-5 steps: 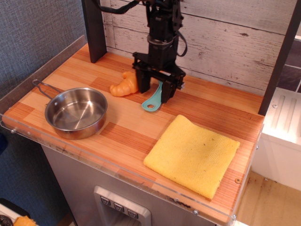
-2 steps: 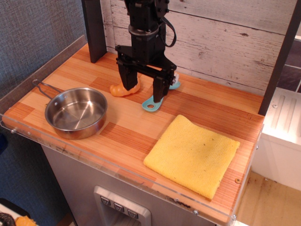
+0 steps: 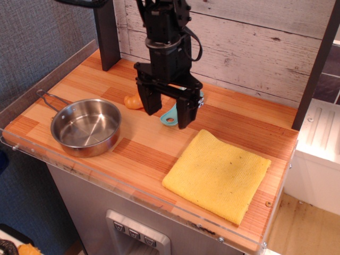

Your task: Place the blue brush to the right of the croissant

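Evenly and softly lit, bright enough, apparently from above and in front. Only faint, short shadows under the steel pan and along the near edges of the yellow cloth. Mild glare on the pan's rim and inner wall, a pale sheen on the wooden tabletop. Dark, detail-poor black on the gripper. Moderately sharp overall, slightly soft and grainy, lower left corner blurred. No obvious edge distortion.
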Motion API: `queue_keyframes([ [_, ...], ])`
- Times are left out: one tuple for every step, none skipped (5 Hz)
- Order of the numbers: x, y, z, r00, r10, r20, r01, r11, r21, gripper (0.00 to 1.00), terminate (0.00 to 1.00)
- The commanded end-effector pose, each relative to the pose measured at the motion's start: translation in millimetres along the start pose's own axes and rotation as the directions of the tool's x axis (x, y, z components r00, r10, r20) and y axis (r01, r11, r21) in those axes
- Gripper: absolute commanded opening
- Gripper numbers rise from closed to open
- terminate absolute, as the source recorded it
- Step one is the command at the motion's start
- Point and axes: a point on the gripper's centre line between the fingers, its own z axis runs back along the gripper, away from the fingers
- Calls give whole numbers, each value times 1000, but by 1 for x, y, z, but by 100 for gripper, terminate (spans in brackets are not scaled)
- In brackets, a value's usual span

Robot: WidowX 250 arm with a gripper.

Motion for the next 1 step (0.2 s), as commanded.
queue_keyframes([
  [1,6,14,999,3,49,-3,1000,8,100,100],
])
